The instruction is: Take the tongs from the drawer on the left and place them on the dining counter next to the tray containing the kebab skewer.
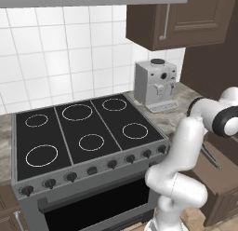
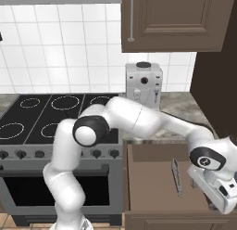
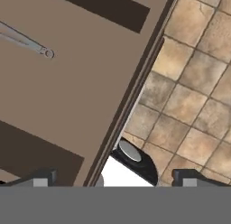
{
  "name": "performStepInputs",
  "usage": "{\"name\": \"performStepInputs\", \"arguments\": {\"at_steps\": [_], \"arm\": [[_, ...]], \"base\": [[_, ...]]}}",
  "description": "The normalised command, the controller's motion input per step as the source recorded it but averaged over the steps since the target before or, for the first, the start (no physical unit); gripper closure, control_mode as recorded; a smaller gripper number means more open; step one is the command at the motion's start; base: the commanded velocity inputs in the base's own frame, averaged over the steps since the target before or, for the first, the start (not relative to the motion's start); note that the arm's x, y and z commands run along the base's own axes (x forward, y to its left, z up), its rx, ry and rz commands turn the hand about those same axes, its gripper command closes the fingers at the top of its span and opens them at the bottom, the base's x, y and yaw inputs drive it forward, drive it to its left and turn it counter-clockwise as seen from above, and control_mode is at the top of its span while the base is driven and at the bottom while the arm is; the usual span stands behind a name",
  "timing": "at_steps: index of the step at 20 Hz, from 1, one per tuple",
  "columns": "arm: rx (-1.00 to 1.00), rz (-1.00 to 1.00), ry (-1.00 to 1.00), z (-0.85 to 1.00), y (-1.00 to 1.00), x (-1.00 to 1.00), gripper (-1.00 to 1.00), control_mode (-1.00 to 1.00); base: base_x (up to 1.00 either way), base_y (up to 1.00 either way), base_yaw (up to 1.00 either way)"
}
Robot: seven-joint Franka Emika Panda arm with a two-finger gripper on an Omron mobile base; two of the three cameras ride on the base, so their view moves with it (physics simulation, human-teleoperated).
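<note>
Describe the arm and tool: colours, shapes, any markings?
The arm is glossy white, built of rounded tubular links with dark grey round joint caps. A thin dark cable runs along the forearm. The tool is a boxy white hand with small dark patches; its fingertips are small, dark grey and blocky. A small white marking is visible on the dark joint cap near the hand.

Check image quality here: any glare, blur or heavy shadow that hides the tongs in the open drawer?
Right base view: even, flat rendered light, no glare; the tongs lie sharp on the drawer floor, the gripper beside them. Hand view: tilted, the tongs cut off by the left edge, dark shadow bands across the drawer floor. Left base view: soft but legible, the arm blocks the drawer.
</note>
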Motion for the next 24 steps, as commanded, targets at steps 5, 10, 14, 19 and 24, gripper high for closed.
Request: {"name": "performStepInputs", "arguments": {"at_steps": [5,10,14,19,24], "arm": [[-0.19,0.46,-0.33,0.4,0.97,0.05,-1.0,-1.0],[-0.23,0.41,-0.19,0.01,1.0,0.23,-1.0,-1.0],[-0.15,0.42,-0.01,0.0,0.85,0.51,-1.0,-1.0],[-0.15,0.3,0.15,0.0,0.44,0.68,-1.0,-1.0],[-0.02,0.09,0.04,-0.01,-0.04,0.22,-1.0,-1.0]], "base": [[0.0,0.0,0.0],[0.0,0.0,0.0],[0.0,0.0,0.0],[0.0,0.0,0.0],[0.0,0.0,0.0]]}}
